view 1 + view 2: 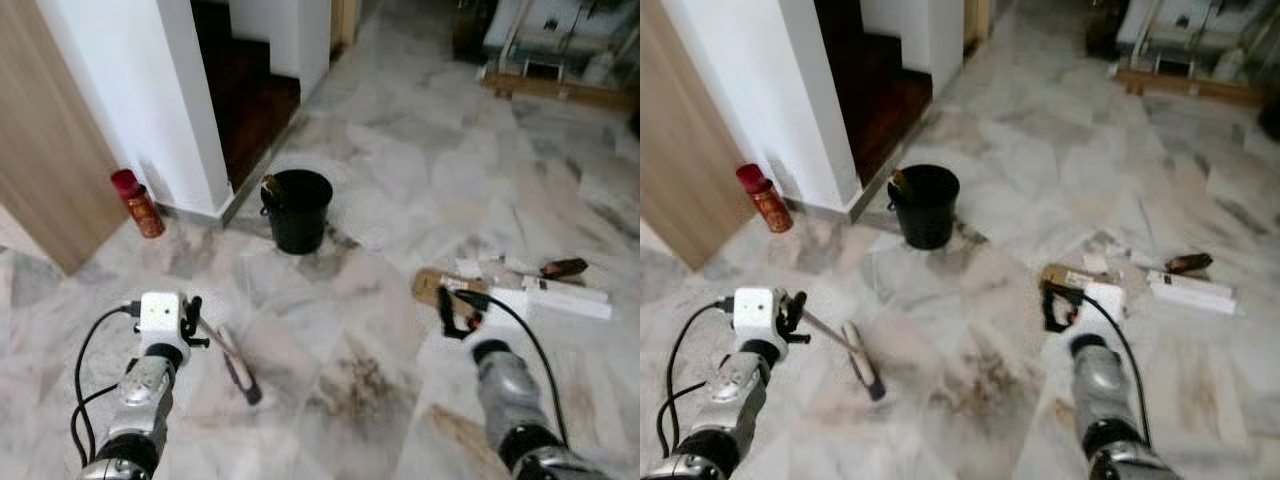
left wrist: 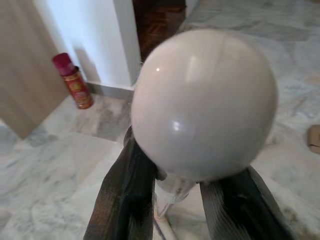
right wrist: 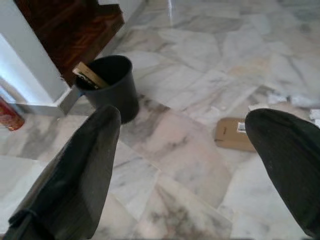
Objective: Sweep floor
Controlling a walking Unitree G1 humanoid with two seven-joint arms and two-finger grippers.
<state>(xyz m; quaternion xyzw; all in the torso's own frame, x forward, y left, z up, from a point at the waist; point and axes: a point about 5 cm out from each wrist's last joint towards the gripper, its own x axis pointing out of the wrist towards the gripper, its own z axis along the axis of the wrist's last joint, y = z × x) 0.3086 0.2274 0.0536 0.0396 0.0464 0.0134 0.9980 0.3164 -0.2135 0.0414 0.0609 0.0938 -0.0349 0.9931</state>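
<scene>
Holding the broom in my left gripper, head on the near floor, right gripper spread empty; next, I judge, sweep toward the cardboard scrap right.

A lived-in home, by the look of its hallway; a polished grey-veined marble floor runs throughout; ahead of the left tool a white wall corner gives way to a dark wooden stair step, with a light wood door panel beside it; a red spray can stands at the wall's foot; a black bucket sits nearby; paper and cardboard scraps litter the floor beyond the right tool.
</scene>
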